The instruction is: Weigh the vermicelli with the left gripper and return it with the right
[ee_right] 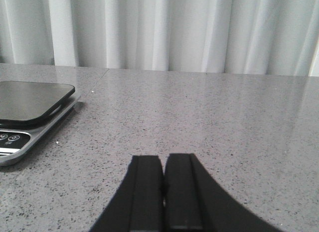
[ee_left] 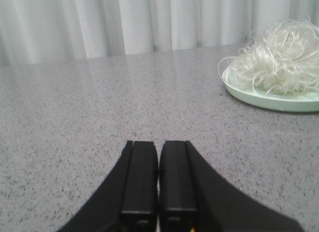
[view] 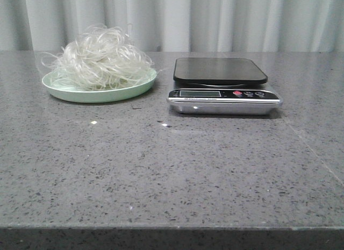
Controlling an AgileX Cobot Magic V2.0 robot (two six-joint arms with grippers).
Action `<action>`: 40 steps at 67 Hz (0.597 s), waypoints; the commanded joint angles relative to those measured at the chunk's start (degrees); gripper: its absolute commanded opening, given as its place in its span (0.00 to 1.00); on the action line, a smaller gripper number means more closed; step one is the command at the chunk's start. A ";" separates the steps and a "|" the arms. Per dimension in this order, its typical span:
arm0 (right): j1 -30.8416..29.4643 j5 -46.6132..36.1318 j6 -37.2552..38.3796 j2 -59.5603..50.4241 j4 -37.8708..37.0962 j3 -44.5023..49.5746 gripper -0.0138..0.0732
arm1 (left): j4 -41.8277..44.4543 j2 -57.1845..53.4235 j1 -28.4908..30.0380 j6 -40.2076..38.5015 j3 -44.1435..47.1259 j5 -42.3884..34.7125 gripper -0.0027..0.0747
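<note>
The vermicelli (view: 101,59) is a fluffy mound of whitish curly strands on a pale green plate (view: 75,92) at the back left of the grey table. A kitchen scale (view: 221,84) with a black platform stands to its right, with nothing on it. Neither gripper shows in the front view. In the left wrist view my left gripper (ee_left: 158,144) is shut and empty, low over bare table, with the vermicelli (ee_left: 279,60) and plate (ee_left: 264,100) ahead and apart. In the right wrist view my right gripper (ee_right: 164,158) is shut and empty, with the scale (ee_right: 30,103) off to one side.
A pale curtain (view: 215,19) hangs behind the table's back edge. The table's front edge (view: 172,227) runs along the bottom of the front view. A few small flecks lie on the table (view: 164,124) in front of the plate and scale.
</note>
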 commanded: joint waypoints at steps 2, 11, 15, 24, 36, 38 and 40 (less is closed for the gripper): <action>-0.38 -4.27 -0.15 -1.00 -0.07 -0.42 0.33 | -0.54 -1.00 0.11 -0.19 0.37 -9.19 0.21; -0.38 -4.97 -0.15 -1.00 -0.07 -0.42 0.33 | -1.07 -1.00 0.11 -0.19 0.37 -17.57 0.21; -0.38 -5.74 -0.15 -1.00 -0.07 -0.42 0.33 | -2.89 -1.00 0.11 -0.19 0.12 -23.22 0.21; -0.38 -7.17 -0.15 -1.00 -0.07 -0.42 0.33 | -4.91 -0.45 0.11 -0.19 -6.26 -24.31 0.21; -0.38 -8.83 -0.15 -1.00 -0.07 -0.42 0.33 | -4.91 6.55 0.11 -0.19 -22.94 -13.91 0.21; -0.38 -8.83 -0.15 -1.00 -0.07 -0.42 0.33 | -4.91 8.66 0.11 -0.19 -25.77 -12.48 0.21; -0.38 -8.78 -0.15 -1.00 -0.07 -0.42 0.33 | -4.91 10.50 0.11 -0.19 -28.51 -11.14 0.21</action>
